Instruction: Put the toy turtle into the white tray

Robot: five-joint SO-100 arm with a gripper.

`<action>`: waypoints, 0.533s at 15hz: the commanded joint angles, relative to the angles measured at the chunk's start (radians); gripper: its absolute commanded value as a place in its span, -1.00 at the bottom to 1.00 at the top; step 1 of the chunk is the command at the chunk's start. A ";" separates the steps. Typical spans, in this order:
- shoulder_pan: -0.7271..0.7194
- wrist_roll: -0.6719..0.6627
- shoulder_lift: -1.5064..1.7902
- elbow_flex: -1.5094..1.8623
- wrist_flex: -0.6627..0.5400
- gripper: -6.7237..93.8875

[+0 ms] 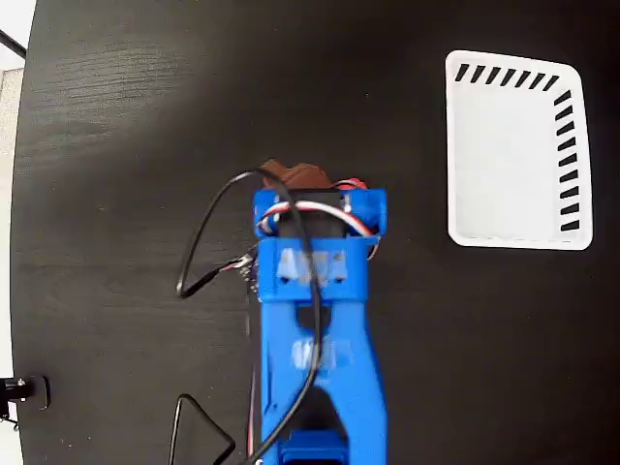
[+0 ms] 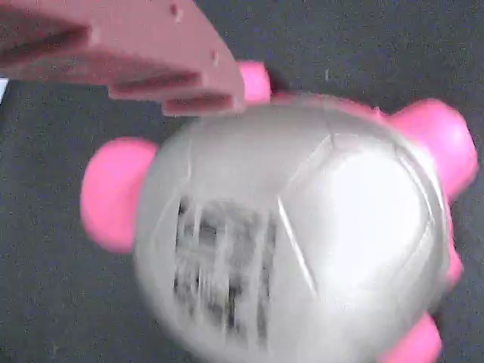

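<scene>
Filling the wrist view, glossy domed toy turtle (image 2: 302, 242), ridged maroon tool (image 2: 151, 68) above, grip unclear

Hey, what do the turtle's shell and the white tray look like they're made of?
The toy turtle has a shell that looks like glossy hard plastic, going by its bright glare and moulded seams; the pink feet look matte, possibly rubbery. The white tray seems thin moulded plastic, with slotted vents and rounded corners.
</scene>
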 commanded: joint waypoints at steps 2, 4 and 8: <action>0.028 -0.008 -0.003 -0.041 -0.006 0.37; 0.032 -0.009 -0.008 -0.008 -0.029 0.37; 0.034 -0.008 -0.017 0.092 -0.101 0.37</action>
